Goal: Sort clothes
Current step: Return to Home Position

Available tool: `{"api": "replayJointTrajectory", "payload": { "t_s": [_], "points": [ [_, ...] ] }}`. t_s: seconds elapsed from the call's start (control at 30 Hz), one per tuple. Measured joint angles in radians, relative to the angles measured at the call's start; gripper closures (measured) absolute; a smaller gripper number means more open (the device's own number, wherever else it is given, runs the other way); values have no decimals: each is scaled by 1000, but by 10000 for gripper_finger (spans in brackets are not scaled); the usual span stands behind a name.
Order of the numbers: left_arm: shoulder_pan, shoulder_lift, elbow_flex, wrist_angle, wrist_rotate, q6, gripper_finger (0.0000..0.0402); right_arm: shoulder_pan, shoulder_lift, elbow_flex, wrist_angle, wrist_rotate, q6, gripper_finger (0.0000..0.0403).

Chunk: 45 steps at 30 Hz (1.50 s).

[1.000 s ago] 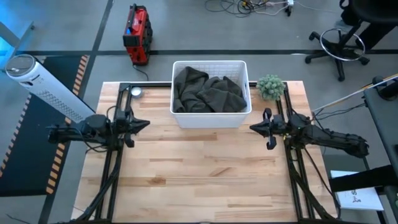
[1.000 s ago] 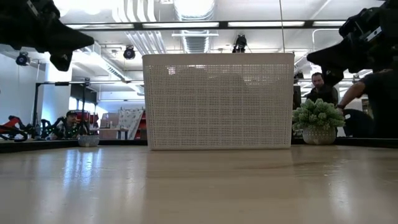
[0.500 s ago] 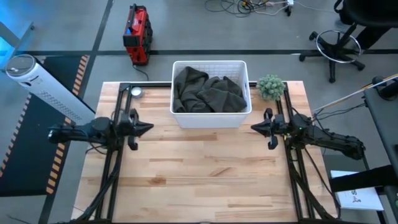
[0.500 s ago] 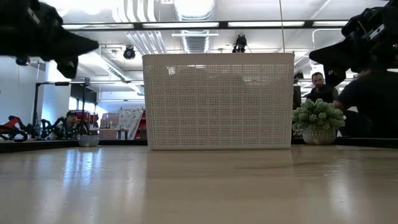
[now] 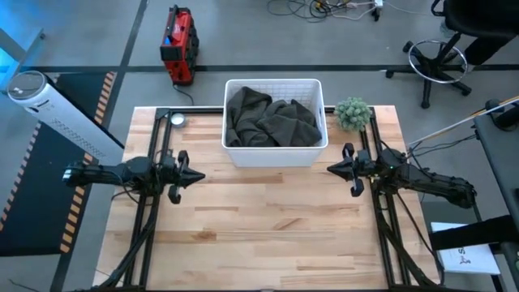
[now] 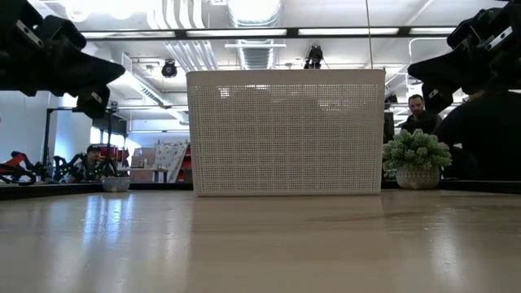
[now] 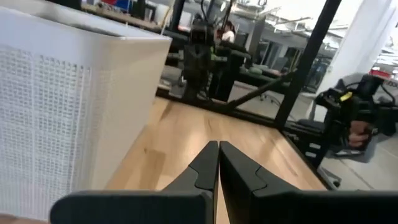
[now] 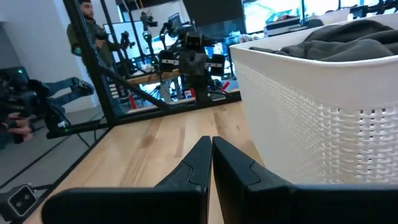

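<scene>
Olive-grey clothes (image 5: 272, 120) lie heaped in a white lattice basket (image 5: 276, 154) at the table's far middle; a fold also shows over the basket's rim in the right wrist view (image 8: 348, 40). My left gripper (image 5: 199, 176) hangs shut and empty above the table, left of the basket (image 7: 56, 106). My right gripper (image 5: 330, 168) hangs shut and empty right of the basket. Black and navy pieces do not show.
A small potted plant (image 5: 353, 113) stands right of the basket at the far edge. A small round object (image 5: 177, 120) lies at the far left corner. The bare wooden tabletop (image 5: 268, 227) spreads in front of the basket. A person (image 6: 419, 114) is behind the table.
My left gripper has moved toward the table's near edge and a little toward the right, still shut. My right gripper has kept still. The clothes have not moved.
</scene>
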Motion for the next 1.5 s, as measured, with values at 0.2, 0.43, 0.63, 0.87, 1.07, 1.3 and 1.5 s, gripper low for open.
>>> {"api": "replayJointTrajectory", "payload": {
  "t_s": [0.2, 0.43, 0.63, 0.87, 1.07, 1.3, 1.5],
  "points": [
    [0, -2, -11, 10, 5, -5, 402, 0, -2, 0, 5, -49, 61, 403],
    [0, 7, -11, 9, 5, -104, 402, 0, 6, 0, -2, 18, -21, 403],
    [0, 28, -11, -1, 50, -83, 402, 0, 5, -1, 2, -18, -29, 403],
    [1, 12, -12, -4, 67, -95, 402, -6, 5, -2, 20, -159, -5, 403],
    [2, 15, -13, 0, 38, -32, 402, -6, 8, -2, 15, -119, 15, 403],
    [2, 15, -11, 0, 26, -52, 402, 19, 21, -2, 16, 24, -9, 403],
    [1, 17, -10, -1, -2, -47, 402, 87, 53, -2, 34, 135, -10, 403]
  ]
}}
